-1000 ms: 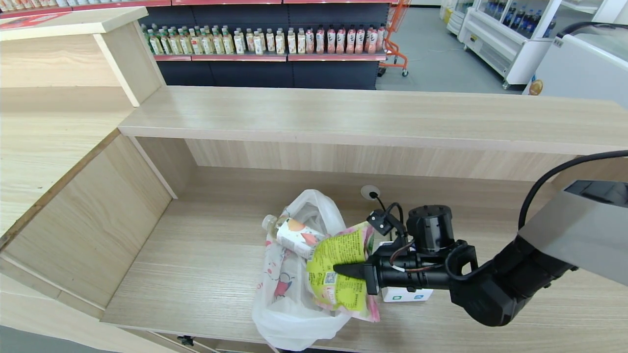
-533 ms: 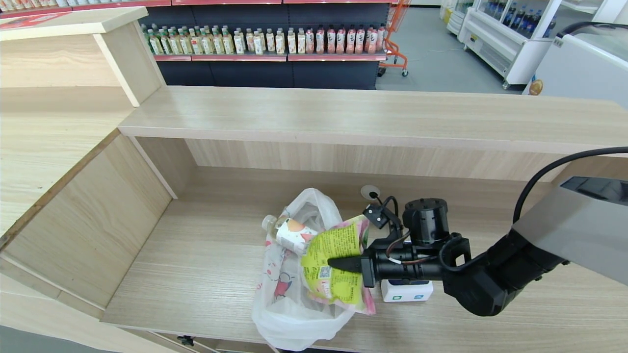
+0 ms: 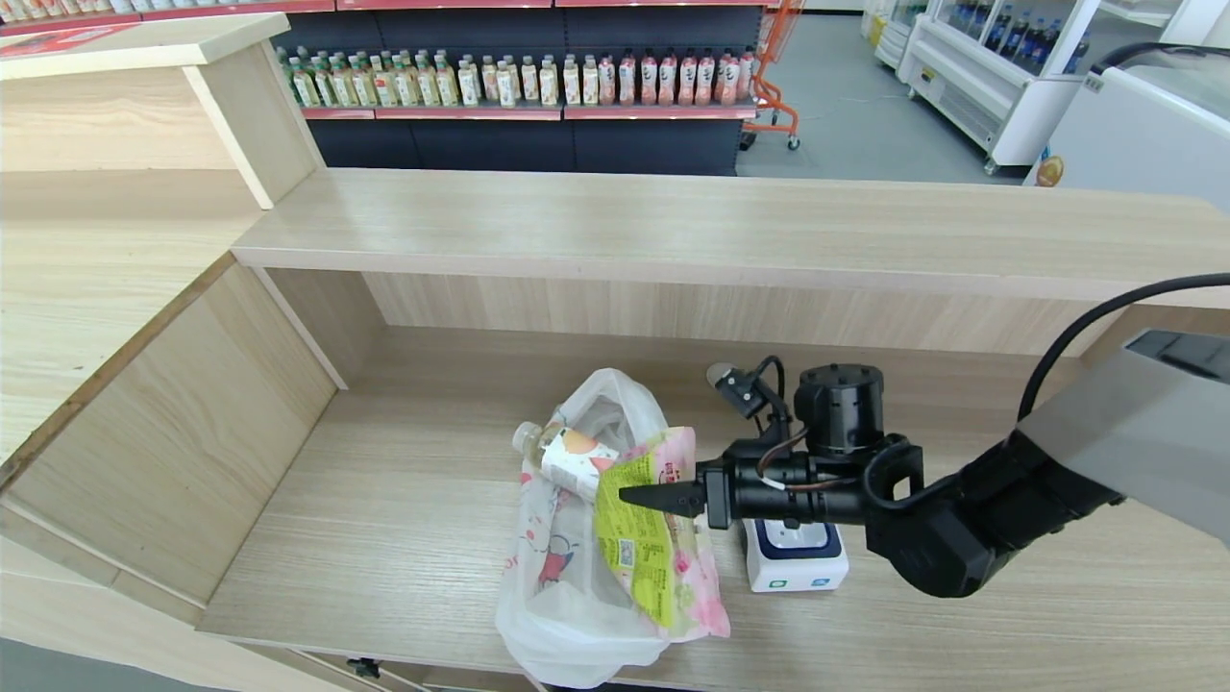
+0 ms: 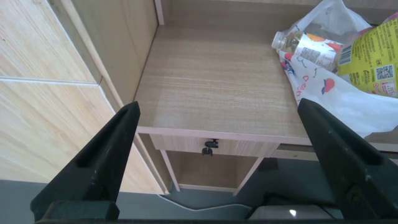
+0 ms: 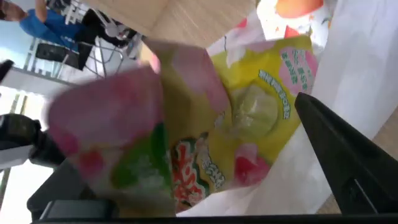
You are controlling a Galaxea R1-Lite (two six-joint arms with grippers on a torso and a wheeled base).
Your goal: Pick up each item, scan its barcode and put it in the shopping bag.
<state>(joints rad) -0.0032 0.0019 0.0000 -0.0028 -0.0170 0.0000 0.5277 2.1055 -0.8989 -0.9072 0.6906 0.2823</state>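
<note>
Shop counter (image 3: 384, 538): bottle (image 3: 567, 459) lay in bag (image 3: 557, 615); right gripper (image 3: 644, 498) released snack pouch (image 3: 649, 548) at bag mouth; left gripper (image 4: 219, 109) spread.

The left gripper (image 4: 219, 109) hung spread wide before the wooden counter (image 4: 211, 81); ahead, beyond one finger, lay the shopping bag (image 4: 336, 93) holding a bottle (image 4: 308, 45).

Right arm (image 3: 971, 538): I am holding it stretched in from the right edge of the counter (image 3: 384, 538), forearm level, wrist pointing leftward. The right gripper (image 3: 636, 498) has just released the snack pouch (image 3: 644, 553) from its open fingers, toward the front edge. The left gripper (image 4: 217, 112) is hanging before the front edge, toward its left corner, fingers spread wide.
</note>
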